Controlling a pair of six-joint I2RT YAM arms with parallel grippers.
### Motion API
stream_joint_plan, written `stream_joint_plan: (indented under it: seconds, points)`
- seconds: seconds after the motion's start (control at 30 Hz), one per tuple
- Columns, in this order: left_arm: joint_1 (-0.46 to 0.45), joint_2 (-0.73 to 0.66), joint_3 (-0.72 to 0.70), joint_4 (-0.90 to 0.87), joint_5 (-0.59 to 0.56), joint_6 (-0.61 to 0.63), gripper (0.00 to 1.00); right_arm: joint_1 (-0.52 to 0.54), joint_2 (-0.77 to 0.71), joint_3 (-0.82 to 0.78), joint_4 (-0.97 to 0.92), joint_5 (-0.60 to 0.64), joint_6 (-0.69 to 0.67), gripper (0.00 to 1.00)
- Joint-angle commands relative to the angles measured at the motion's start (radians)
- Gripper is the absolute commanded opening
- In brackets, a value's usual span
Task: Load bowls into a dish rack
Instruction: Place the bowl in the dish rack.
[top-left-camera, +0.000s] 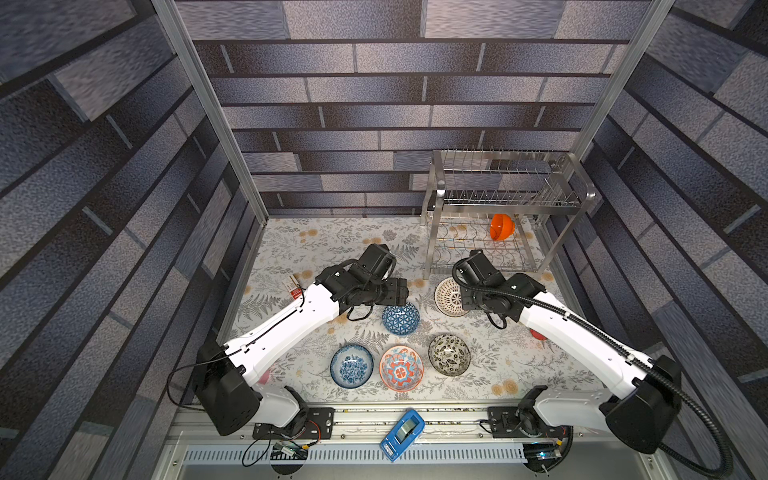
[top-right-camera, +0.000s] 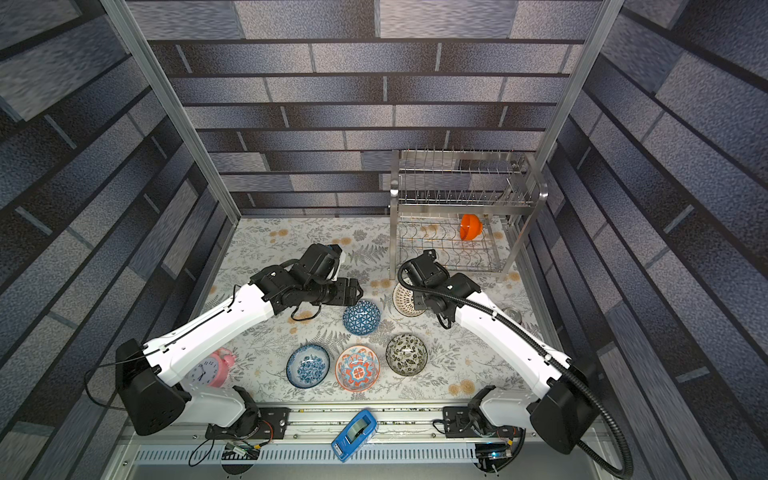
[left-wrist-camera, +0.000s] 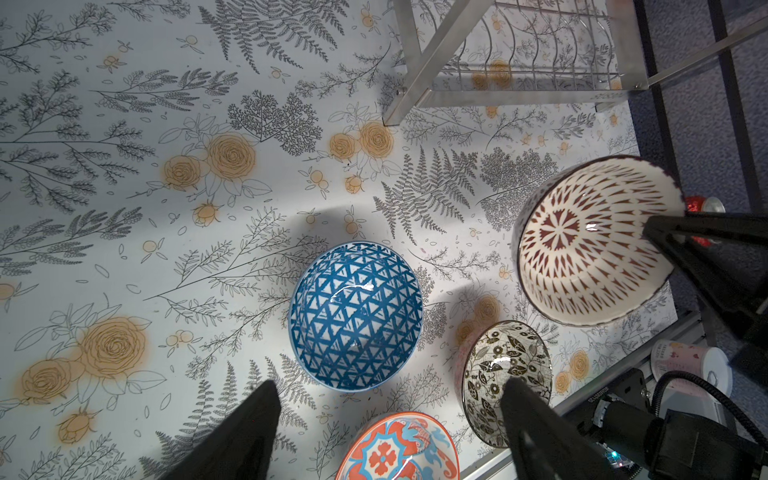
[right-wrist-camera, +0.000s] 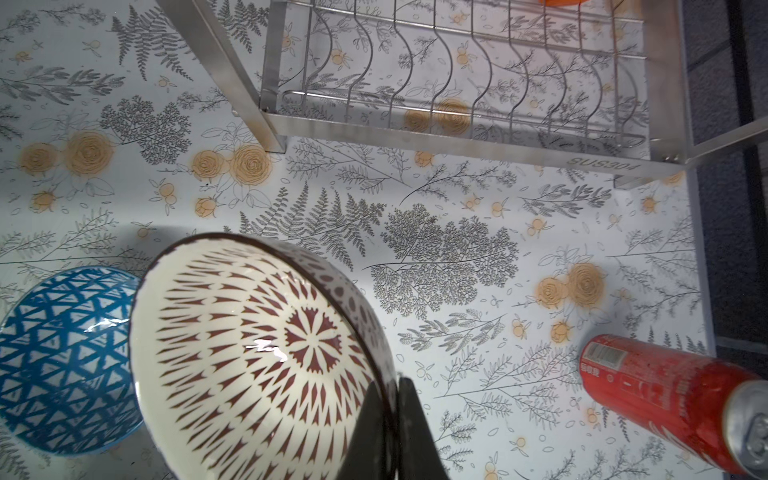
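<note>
Wrist pictures settle what the top views hide. The right hand (right-wrist-camera: 392, 399) is pressed onto the rim of the white lattice bowl (right-wrist-camera: 249, 357), one finger inside and one outside. The bowl is tilted, with its pinched edge raised. The left wrist view shows the same pinch from the side. From above, that hand is tucked under the right arm (top-left-camera: 573, 332), and only part of the bowl peeks out. Whether the bowl's lower edge touches the counter (right-wrist-camera: 457, 332) I cannot tell.

The left hand (left-wrist-camera: 392, 383) is spread wide and holds nothing. The blue triangle bowl (left-wrist-camera: 357, 316) sits upright on the counter just ahead of its fingertips, apart from them. Past one finger is the black-and-white floral bowl (left-wrist-camera: 507, 374), and below the hand the red-and-blue bowl (left-wrist-camera: 399, 449) is cut off by the picture's edge. The blue-white floral bowl (top-left-camera: 352, 365), behind the left hand, appears only from above.

Ahead of the right hand stands the dish rack (top-left-camera: 507, 199). The orange bowl (top-left-camera: 501, 227) stands on edge in its lower tier. It is plain in both top views but a mere sliver in the right wrist view. A red can (right-wrist-camera: 665, 399) near the right hand shows clearly in the right wrist view. A pink clock (top-right-camera: 212, 368) behind the left hand is plain in a top view.
</note>
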Motion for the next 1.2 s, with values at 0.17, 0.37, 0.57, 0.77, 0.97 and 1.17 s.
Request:
stream_joint_plan:
  seconds: [0.17, 0.37, 0.57, 0.77, 0.97, 1.17]
  points:
    - [0.012, -0.03, -0.023, -0.004, -0.021, -0.018, 0.86, -0.022, -0.021, 0.024, 0.021, 0.249, -0.138, 0.0]
    - [0.022, -0.018, -0.012, -0.002, -0.017, -0.016, 0.86, -0.037, -0.001, 0.031, 0.091, 0.338, -0.224, 0.0]
    - [0.029, -0.003, -0.003, -0.008, -0.014, -0.009, 0.86, -0.05, 0.038, 0.043, 0.163, 0.421, -0.312, 0.0]
    - [0.039, 0.005, -0.005, -0.013, -0.006, -0.007, 0.86, -0.063, 0.07, 0.038, 0.253, 0.499, -0.411, 0.0]
    - [0.049, 0.008, -0.004, -0.012, -0.004, -0.003, 0.83, -0.094, 0.098, 0.021, 0.377, 0.556, -0.517, 0.0]
    - [0.06, 0.007, -0.006, -0.016, -0.006, 0.0, 0.83, -0.129, 0.124, -0.015, 0.519, 0.559, -0.589, 0.0]
